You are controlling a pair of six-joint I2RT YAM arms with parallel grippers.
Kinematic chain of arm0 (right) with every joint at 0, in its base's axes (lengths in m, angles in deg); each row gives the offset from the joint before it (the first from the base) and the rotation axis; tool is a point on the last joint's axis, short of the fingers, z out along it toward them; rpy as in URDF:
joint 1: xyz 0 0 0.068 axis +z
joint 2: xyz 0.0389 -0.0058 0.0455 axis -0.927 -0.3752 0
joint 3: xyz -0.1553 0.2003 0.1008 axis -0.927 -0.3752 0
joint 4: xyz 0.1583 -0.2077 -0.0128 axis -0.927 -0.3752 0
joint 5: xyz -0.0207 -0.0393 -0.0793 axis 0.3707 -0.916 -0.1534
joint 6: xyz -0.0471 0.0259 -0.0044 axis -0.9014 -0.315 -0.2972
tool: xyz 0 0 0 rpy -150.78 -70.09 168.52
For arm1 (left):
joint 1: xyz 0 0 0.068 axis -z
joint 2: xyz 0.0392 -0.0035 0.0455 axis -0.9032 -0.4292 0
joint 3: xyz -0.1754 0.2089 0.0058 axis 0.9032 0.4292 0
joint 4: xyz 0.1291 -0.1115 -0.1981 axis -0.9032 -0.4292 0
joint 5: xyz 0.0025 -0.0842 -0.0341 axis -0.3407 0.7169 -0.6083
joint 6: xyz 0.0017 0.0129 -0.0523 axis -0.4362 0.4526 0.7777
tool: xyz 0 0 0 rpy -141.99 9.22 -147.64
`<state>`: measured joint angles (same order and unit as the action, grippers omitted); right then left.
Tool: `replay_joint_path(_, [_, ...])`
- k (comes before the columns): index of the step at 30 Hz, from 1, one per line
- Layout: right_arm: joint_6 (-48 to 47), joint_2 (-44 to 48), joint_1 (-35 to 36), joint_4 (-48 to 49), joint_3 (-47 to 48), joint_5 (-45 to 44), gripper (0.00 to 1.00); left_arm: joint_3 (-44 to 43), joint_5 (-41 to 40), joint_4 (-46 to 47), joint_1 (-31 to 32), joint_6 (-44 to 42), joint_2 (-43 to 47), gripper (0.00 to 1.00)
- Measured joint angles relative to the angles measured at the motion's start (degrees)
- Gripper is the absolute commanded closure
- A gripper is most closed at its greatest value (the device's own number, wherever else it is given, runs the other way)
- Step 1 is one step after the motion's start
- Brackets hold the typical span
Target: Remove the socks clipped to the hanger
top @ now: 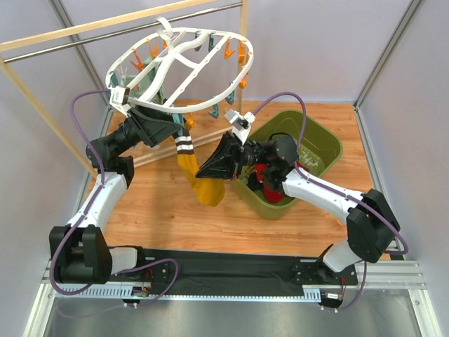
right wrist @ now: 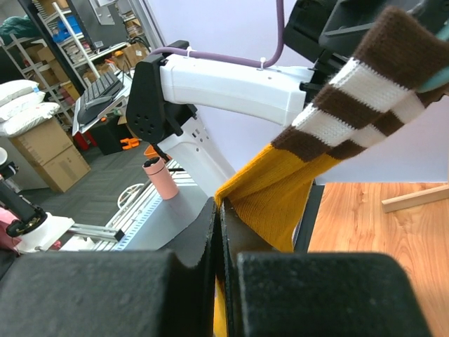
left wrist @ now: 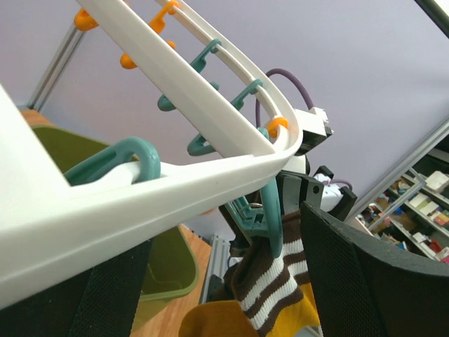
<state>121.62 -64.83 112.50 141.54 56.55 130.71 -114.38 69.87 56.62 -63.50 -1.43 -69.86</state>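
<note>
Now the right gripper pinches the soft knitted yellow sock with brown-and-white stripes, while the left gripper gapes wide under the smooth white hanger.

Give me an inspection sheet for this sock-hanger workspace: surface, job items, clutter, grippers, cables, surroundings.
Surface: wooden tabletop, bare where it shows.
Job's things: white hanger hangs from the rail. A mustard sock with a brown-and-white striped cuff hangs at a teal clip on the near rim. The green bin holds red fabric.
Clutter: nothing seen.
Grippers: left gripper is open, with its fingers either side of the hanger rim by that clip. The right gripper is shut on the mustard sock below the cuff.
Cables: left purple cable and right purple cable loop off the arms; no snag seen.
Surroundings: wooden rail, plain walls.
</note>
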Motion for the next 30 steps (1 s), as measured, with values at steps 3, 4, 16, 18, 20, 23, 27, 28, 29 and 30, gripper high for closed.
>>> replay_joint_path(3, [0.09,0.00,0.00,-0.02,0.09,0.48,1.00,-0.09,-0.24,-0.02,0.00,0.39,-0.35,0.11])
replay_joint_path(4, [0.09,0.00,0.02,-0.02,0.11,0.57,1.00,-0.35,-0.28,0.00,0.00,0.44,-0.35,0.11])
replay_joint_path(16, [0.11,-0.74,0.42,-0.02,0.61,0.90,1.00,-2.43,-0.66,0.02,0.00,3.13,-0.46,0.31])
replay_joint_path(18, [0.11,-0.83,0.44,-0.02,0.61,0.90,1.00,-2.47,-0.72,0.00,0.00,3.58,-0.46,0.37])
replay_joint_path(20, [0.11,-0.83,0.44,0.00,0.61,0.90,1.00,-2.62,-0.74,0.00,0.00,4.09,-0.46,0.39])
replay_joint_path(23, [0.13,-0.83,0.46,0.00,0.61,0.90,1.00,-3.06,-0.74,0.02,0.00,4.76,-0.35,0.46])
replay_joint_path(27, [0.13,-0.83,0.46,0.00,0.61,0.87,1.00,-3.17,-0.63,0.02,0.02,5.49,-0.24,0.44])
replay_joint_path(28, [0.13,-0.83,0.46,0.00,0.61,0.90,1.00,-3.21,-0.57,0.02,0.02,5.64,-0.24,0.33])
replay_joint_path(29, [0.13,-0.83,0.46,0.00,0.61,0.90,1.00,-3.26,-0.50,0.02,0.02,5.70,-0.24,0.31])
replay_joint_path(30, [0.13,-0.83,0.46,0.00,0.61,0.90,1.00,-3.45,-0.33,0.00,0.02,6.05,-0.24,0.30])
